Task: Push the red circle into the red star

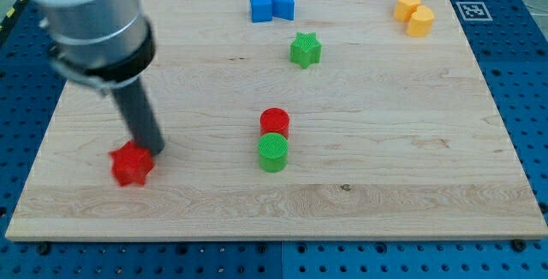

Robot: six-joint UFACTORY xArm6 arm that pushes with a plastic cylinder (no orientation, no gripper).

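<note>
No claw here, just my tip touching red star. Gotta swing round right of red circle, dodging green circle, then shove left.

You see bright, even overhead light with soft, short shadows. The arm housing at 10 o'clock is motion-blurred; the board stays sharp.

Tip: my tip touches the red star.
Red circle: mid-board, touching the green circle below.
</note>
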